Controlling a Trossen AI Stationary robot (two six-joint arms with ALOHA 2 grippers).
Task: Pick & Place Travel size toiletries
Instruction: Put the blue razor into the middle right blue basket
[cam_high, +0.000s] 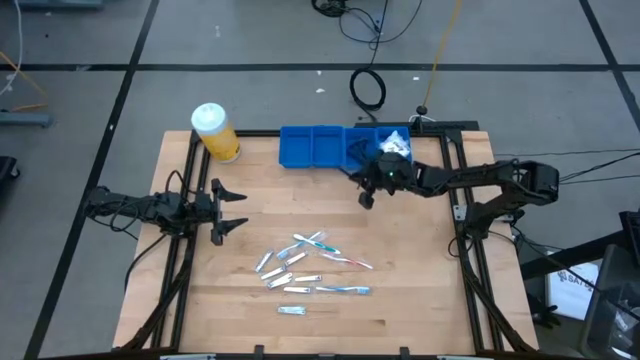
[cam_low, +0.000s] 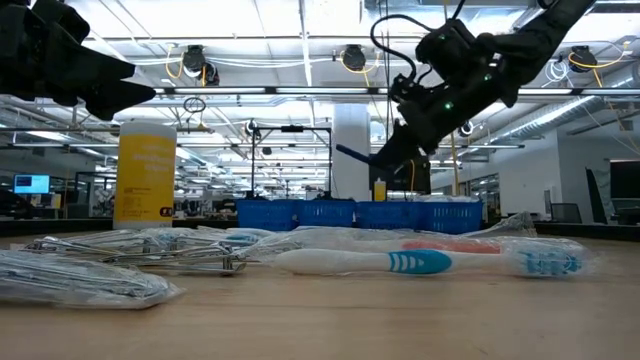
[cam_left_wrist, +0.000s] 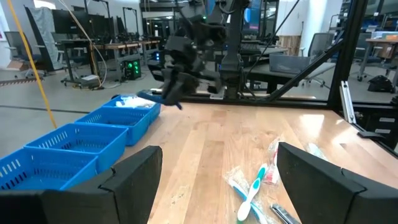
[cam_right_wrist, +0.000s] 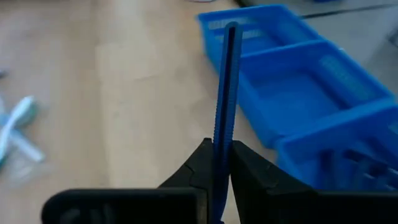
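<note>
Several toiletries (cam_high: 310, 265) lie loose on the wood near the table's near middle: wrapped toothbrushes (cam_low: 420, 262) and nail clippers. My right gripper (cam_high: 367, 192) hovers above the table just in front of the blue compartment tray (cam_high: 315, 146), shut on a slim dark blue comb (cam_right_wrist: 224, 99). White packets (cam_high: 395, 143) rest in the tray's right compartment. My left gripper (cam_high: 232, 211) waits open at the table's left side, pointing right, above the wood and touching nothing. My right gripper pinches the blue comb between its two fingers (cam_right_wrist: 245, 177) near one end (cam_right_wrist: 221, 155). The rest of its thin body runs forward beyond the fingertips toward the tray. The comb is lifted clear of the table and shows as a slanting blue stick (cam_low: 355, 155) in the low view.
A yellow jar with a white cap (cam_high: 215, 131) stands at the far left, beside the tray. The black table frame (cam_high: 455, 210) runs along the right and left sides. Bare wood lies between the pile and the tray.
</note>
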